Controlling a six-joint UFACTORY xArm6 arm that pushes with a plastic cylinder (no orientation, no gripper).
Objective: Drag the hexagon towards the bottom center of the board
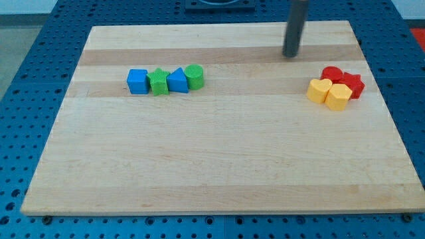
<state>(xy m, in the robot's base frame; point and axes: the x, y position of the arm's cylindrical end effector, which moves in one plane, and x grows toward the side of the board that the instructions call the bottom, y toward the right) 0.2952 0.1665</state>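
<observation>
A yellow hexagon [339, 97] lies at the view's right in a tight cluster. It touches a yellow heart-like block [319, 89] on its left, with a red star [353, 85] and a red cylinder [331, 73] just behind. My tip [291, 56] rests on the board near the view's top, up and to the left of this cluster. It is apart from every block.
A row of touching blocks lies at the upper left: a blue cube [137, 81], a green star [159, 82], a blue triangle [178, 81] and a green cylinder [194, 77]. The wooden board [212, 172] sits on a blue perforated table [26, 79].
</observation>
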